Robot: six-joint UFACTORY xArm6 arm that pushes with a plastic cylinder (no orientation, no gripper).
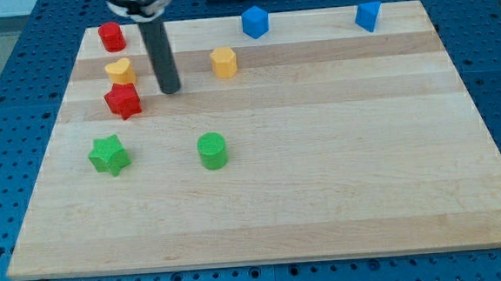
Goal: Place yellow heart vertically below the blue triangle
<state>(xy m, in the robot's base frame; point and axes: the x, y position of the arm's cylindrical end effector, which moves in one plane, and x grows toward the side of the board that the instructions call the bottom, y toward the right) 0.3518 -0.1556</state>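
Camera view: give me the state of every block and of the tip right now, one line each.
my tip: on the board, right of the yellow heart, touching no block.
yellow heart: upper left, above the red star.
red star: close under the heart.
red cylinder: top left corner.
yellow hexagon: alone, right of the tip.
blue cube: top edge.
blue triangle: top right.
green star: lower left.
green cylinder: upright, lower middle.

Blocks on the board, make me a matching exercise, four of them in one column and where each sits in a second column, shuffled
Column one:
1. yellow heart
2. blue triangle
3. green cylinder
4. green star

Column two:
A. top right of the view
B. lower left, alone below the red star
C. just left of my tip
D. below the yellow hexagon, near the middle

Pairs: 1-C, 2-A, 3-D, 4-B
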